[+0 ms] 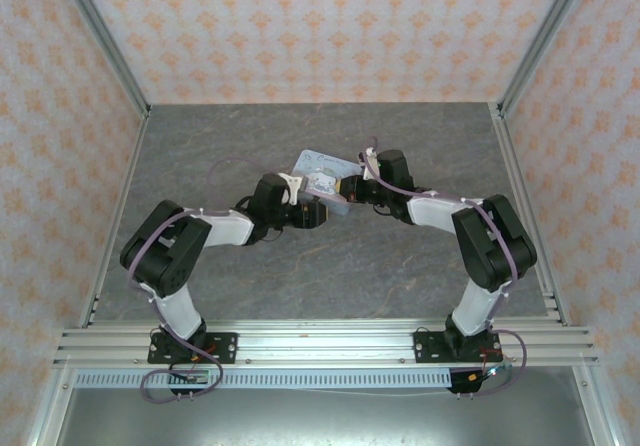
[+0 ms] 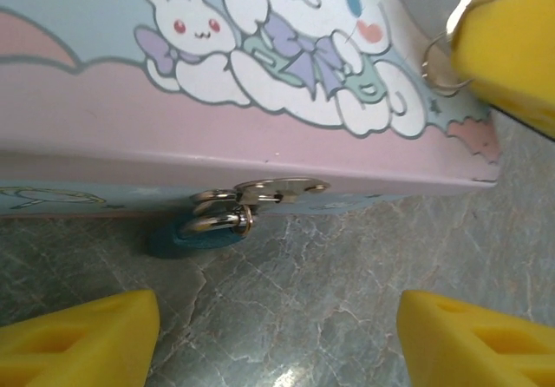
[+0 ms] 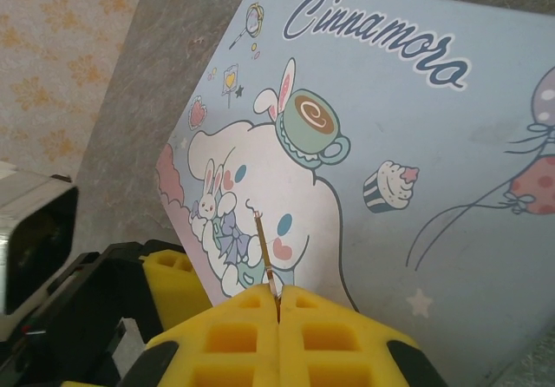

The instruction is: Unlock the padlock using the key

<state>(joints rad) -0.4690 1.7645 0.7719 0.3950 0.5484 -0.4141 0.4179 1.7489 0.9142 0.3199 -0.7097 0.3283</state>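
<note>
The tiny teal padlock (image 2: 184, 236) hangs by its silver shackle from the hasp (image 2: 282, 187) on the front edge of the pale blue cartoon tin (image 2: 260, 127). My left gripper (image 2: 277, 339) is open, its yellow fingers (image 2: 82, 339) wide apart just in front of the padlock, with bare table between them. My right gripper (image 3: 278, 296) is shut on the key (image 3: 267, 252), whose thin blade sticks out over the tin's lid (image 3: 408, 161). In the left wrist view the right gripper's fingers (image 2: 512, 49) and the key ring (image 2: 438, 64) hover at the tin's right corner.
The tin (image 1: 325, 179) lies mid-table on the grey marbled surface (image 1: 400, 266), with my left gripper (image 1: 312, 212) and right gripper (image 1: 350, 188) meeting at it. Patterned walls and metal rails (image 1: 520, 166) close in the sides. A left finger (image 3: 169, 283) shows beside the right one.
</note>
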